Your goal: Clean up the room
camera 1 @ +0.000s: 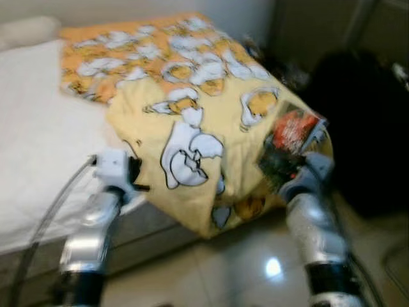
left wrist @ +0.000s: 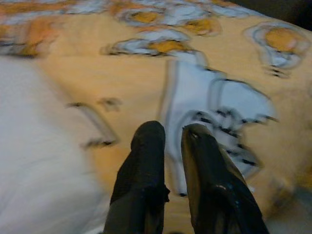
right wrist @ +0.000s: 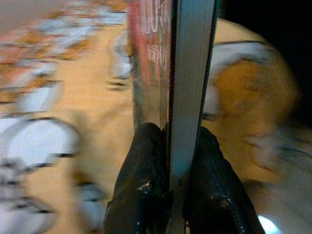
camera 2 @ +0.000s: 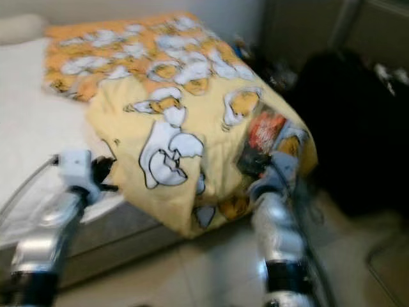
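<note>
We stand in a bedroom, at the corner of a bed [camera 1: 38,147] with a white sheet on it. The pictures are blurry. A yellow blanket [camera 1: 198,109] with white and orange cartoon drawings lies over the bed's far side and hangs down over the corner toward the shiny floor [camera 1: 255,262]. A pale pillow [camera 1: 29,29] sits at the far end of the bed, by the wall. To our right, past the bed, there is a big dark shape [camera 1: 364,128] that we cannot make out, and some small blurry things [camera 1: 281,70] lie between it and the bed. Our right gripper [right wrist: 169,134] is pinching a book [camera 1: 291,144] by its bottom edge. The book has a red and dark cover and white pages, and it stands up out of the gripper, with one black finger [right wrist: 141,170] on the front cover and the other on the back cover. The book is right over the corner of the bed, above the yellow blanket. Our left gripper [left wrist: 168,130] is near the edge of the bed, just where the blanket meets the white sheet. Its two black fingers [left wrist: 141,165] are close together, with only a thin gap between them, and they hold nothing. They hang just above a white cartoon drawing on the blanket.
</note>
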### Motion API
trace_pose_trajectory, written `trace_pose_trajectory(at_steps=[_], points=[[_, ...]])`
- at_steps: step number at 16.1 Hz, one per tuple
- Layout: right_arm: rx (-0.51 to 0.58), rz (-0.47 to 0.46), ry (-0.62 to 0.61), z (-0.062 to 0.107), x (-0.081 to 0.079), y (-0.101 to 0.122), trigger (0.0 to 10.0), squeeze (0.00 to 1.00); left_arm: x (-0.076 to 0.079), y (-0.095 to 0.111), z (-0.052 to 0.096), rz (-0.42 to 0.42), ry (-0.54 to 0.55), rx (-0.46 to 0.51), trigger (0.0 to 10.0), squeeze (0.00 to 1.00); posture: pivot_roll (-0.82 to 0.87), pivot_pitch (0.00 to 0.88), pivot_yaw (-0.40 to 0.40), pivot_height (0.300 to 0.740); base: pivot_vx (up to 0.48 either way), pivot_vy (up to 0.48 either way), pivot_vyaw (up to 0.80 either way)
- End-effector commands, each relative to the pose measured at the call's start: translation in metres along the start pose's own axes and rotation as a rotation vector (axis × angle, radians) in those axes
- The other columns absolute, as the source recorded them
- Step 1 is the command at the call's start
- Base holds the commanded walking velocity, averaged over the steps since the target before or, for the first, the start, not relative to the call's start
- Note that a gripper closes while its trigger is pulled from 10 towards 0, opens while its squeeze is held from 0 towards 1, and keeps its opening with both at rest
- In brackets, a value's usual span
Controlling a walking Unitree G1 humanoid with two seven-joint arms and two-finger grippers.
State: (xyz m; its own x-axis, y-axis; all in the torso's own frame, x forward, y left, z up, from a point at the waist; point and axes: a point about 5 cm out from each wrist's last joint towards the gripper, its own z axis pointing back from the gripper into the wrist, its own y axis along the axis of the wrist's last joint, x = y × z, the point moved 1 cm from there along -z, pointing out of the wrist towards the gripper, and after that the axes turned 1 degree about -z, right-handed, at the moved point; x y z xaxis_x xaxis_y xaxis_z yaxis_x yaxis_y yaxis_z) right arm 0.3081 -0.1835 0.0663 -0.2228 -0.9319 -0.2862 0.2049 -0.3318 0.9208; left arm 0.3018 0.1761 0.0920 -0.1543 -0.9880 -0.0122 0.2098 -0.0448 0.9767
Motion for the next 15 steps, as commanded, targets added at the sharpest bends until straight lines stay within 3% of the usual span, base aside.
trace_pose_trajectory(at_steps=[1,6,9,11,15], points=[[0.080,-0.003,0.054,-0.002,-0.016,0.018,10.0,0.00,-0.008,0.005,0.001,-0.033,0.021,0.005,10.0,0.00,0.07,0.000,0.035,0.740,0.000,0.480,0.00],[0.080,0.035,0.073,-0.001,-0.014,0.019,10.0,0.00,-0.012,0.006,0.001,-0.036,0.059,0.012,10.0,0.00,0.06,0.000,0.043,0.740,0.000,0.480,0.00],[0.097,0.081,0.143,-0.002,-0.027,0.025,10.0,0.00,-0.015,0.008,0.000,-0.038,0.099,0.038,10.0,0.00,0.08,0.000,0.021,0.740,0.000,0.480,0.00],[0.120,0.169,0.204,0.001,-0.036,0.028,10.0,0.00,-0.016,0.009,0.000,-0.037,0.109,0.042,10.0,0.00,0.06,0.000,0.034,0.740,0.000,0.480,0.00],[0.128,0.199,0.194,-0.001,-0.035,0.030,10.0,0.00,-0.011,0.015,-0.003,-0.042,0.094,0.064,10.0,0.00,0.07,0.000,0.030,0.740,0.000,0.480,0.00]])
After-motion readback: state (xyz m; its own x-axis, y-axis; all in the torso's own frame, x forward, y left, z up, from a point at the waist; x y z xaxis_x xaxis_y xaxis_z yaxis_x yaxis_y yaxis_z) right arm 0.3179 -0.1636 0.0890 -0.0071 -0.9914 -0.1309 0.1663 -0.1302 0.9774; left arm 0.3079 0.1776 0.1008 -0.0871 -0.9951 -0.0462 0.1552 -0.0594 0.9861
